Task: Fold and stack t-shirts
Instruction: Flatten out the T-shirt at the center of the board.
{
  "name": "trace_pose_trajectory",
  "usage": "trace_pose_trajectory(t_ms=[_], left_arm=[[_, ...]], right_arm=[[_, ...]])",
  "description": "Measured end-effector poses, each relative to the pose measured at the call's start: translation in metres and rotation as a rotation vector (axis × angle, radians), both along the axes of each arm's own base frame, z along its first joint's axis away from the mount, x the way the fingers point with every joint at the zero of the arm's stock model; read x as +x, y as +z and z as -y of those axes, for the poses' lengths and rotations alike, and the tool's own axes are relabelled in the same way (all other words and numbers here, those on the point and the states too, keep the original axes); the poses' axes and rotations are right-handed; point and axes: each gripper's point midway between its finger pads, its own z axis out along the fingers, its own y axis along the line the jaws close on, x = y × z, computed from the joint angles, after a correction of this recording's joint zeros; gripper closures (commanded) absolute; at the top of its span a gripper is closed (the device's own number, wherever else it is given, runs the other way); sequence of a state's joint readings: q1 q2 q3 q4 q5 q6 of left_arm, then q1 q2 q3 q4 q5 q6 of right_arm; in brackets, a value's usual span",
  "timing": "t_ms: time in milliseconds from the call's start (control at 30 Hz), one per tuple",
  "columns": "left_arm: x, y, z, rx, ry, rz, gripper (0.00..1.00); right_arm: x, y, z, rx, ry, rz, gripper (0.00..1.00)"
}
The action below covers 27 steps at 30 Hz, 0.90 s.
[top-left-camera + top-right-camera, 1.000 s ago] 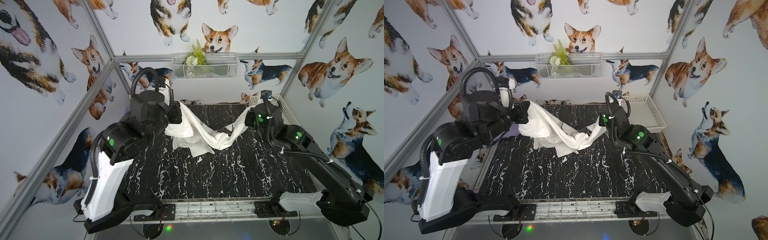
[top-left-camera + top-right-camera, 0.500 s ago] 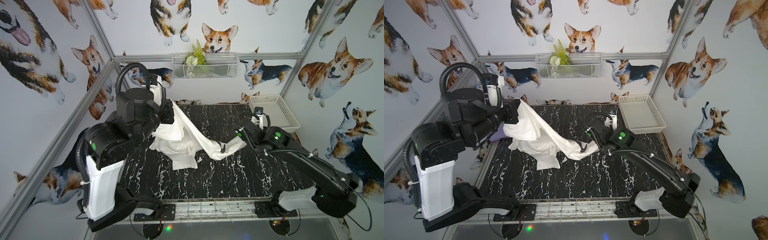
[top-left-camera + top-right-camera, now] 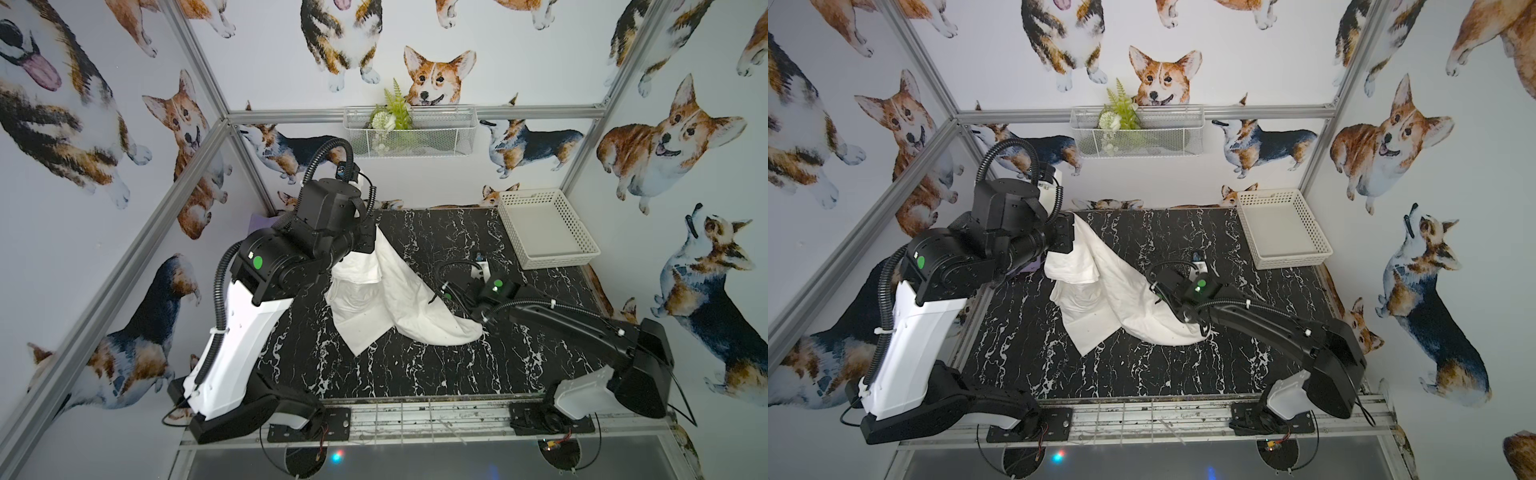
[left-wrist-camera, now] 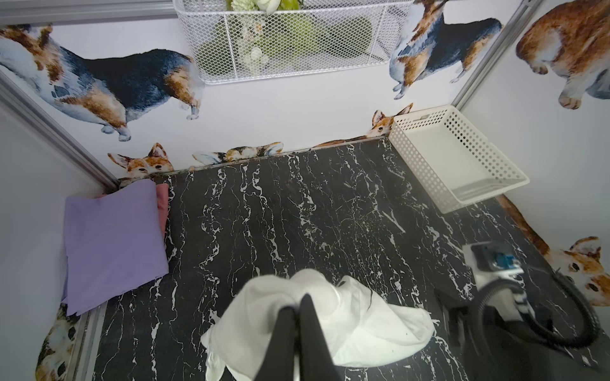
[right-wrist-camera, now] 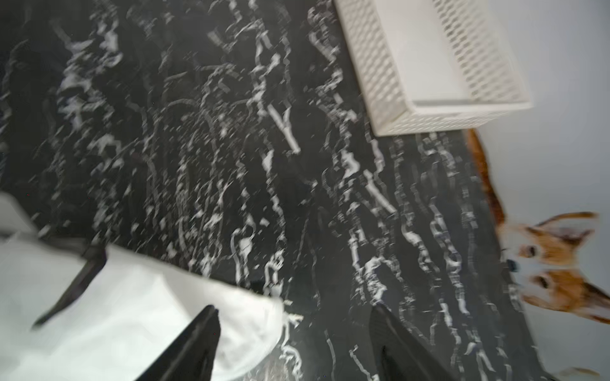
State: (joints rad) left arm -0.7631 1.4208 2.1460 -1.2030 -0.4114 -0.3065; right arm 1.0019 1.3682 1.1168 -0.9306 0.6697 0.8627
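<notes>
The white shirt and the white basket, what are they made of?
The white shirt looks like soft, matte cloth: it hangs in folds and wrinkles. The basket seems to be stiff, smooth plastic: straight walls with neat rows of holes.

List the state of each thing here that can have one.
White cloth t-shirt, unfolded, one end lifted, the rest crumpled on the black marbled table.
Lavender cloth t-shirt, folded, lying on the pinkish one.
Pinkish cloth t-shirt, under the lavender one, only an edge shows.
White perforated plastic basket, upright, empty.
Left fingers, shut on the white t-shirt.
Right fingers, open, gripping nothing.
</notes>
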Motion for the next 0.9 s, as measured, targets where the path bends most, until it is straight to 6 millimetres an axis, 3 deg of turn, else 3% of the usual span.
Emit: trace_pose_trajectory(t_ms=[67,167,333,667,700,767,900], left_arm=[[0.005,-0.009,0.002,0.023,0.012,-0.013,1.0],[0.013,-0.015,0.008,0.037,0.018,-0.021,1.0],[0.02,-0.006,0.015,0.017,0.018,0.0,1.0],[0.019,-0.005,0.011,0.015,0.025,0.005,1.0],[0.019,-0.005,0.01,0.015,0.027,0.006,1.0],[0.019,-0.005,0.007,0.016,0.033,0.007,1.0],[0.019,-0.005,0.006,0.017,0.036,0.006,1.0]], right_arm=[[-0.019,-0.021,-0.015,0.123,0.07,-0.039,0.31],[-0.031,-0.049,-0.026,0.196,0.11,-0.102,0.29],[-0.048,-0.101,-0.043,0.224,0.154,-0.235,0.29],[-0.038,-0.141,-0.079,0.211,0.16,-0.312,0.31],[-0.037,-0.143,-0.081,0.205,0.158,-0.316,0.44],[-0.033,-0.145,-0.086,0.2,0.155,-0.316,0.97],[-0.029,-0.129,-0.088,0.213,0.148,-0.28,1.0]])
